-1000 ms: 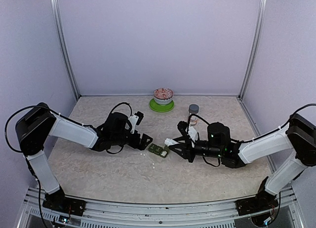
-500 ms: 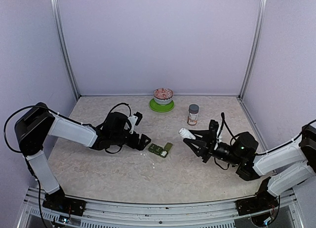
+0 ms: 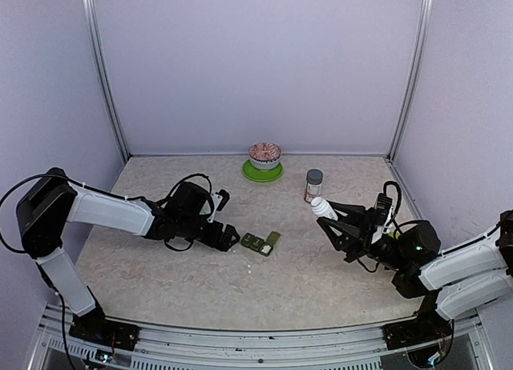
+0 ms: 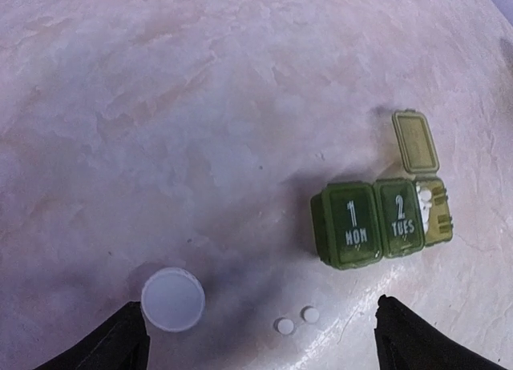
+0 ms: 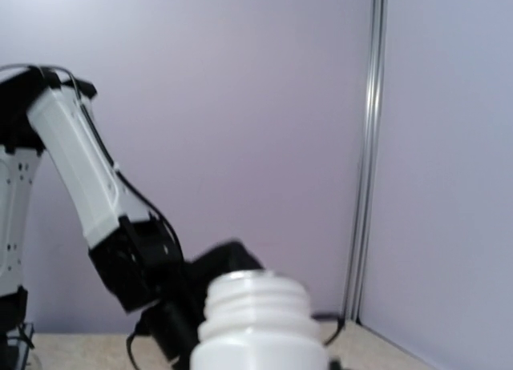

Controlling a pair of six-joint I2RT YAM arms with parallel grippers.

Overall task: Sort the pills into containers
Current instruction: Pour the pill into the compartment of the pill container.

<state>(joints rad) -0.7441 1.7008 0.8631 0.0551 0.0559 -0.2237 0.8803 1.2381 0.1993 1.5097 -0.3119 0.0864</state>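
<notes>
Left tool (image 4: pixel 264 346) spread wide, wrist view shows two loose pills (image 4: pixel 297 320)

On the dark green containers (image 4: pixel 381 226), two closed lids carry white print: the end lid (image 4: pixel 351 224) reads "1 MON", and the middle lid (image 4: pixel 403 218) beside it reads "2 TUES".

A round white plastic cap (image 4: pixel 172 299) lies flat on the marbled beige surface (image 4: pixel 160 106), close by one finger of the left gripper (image 3: pixel 227 237). An uncapped white plastic bottle (image 3: pixel 322 207) juts, tilted, from the right gripper (image 3: pixel 332 219). Just beyond that gripper stands a small grey-capped bottle (image 3: pixel 313 186). Farther back and to its left, a patterned bowl (image 3: pixel 265 153) sits on a lime-green plate (image 3: pixel 262 176).
</notes>
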